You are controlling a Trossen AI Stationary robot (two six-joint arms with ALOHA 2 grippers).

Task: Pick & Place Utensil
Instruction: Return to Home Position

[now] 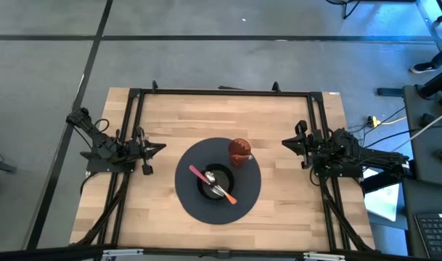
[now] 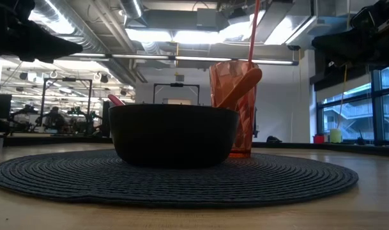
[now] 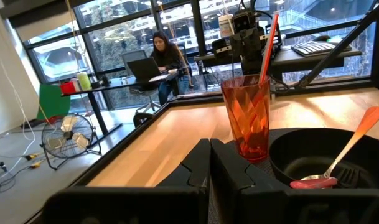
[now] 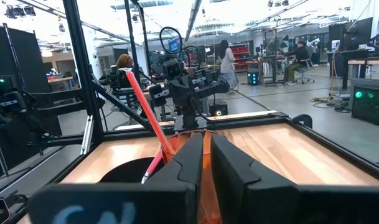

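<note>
A black bowl (image 1: 202,185) stands on a round dark placemat (image 1: 195,209) at the table's middle. Two utensils lie in the bowl: one with a pink handle (image 1: 198,173) and one with an orange handle (image 1: 228,196), each leaning on the rim (image 3: 363,121). An orange tumbler (image 1: 239,150) with a red straw (image 3: 268,43) stands on the mat beyond the bowl. My left gripper (image 1: 160,148) is shut and hovers left of the mat, pointing toward it. My right gripper (image 1: 286,143) is shut and hovers right of the mat. Neither holds anything.
A black metal frame (image 1: 221,91) runs along the table's far edge and down both sides by the arm bases. Bare wood lies in front of and behind the mat (image 1: 199,116). People sit at desks in the room beyond the table (image 3: 159,53).
</note>
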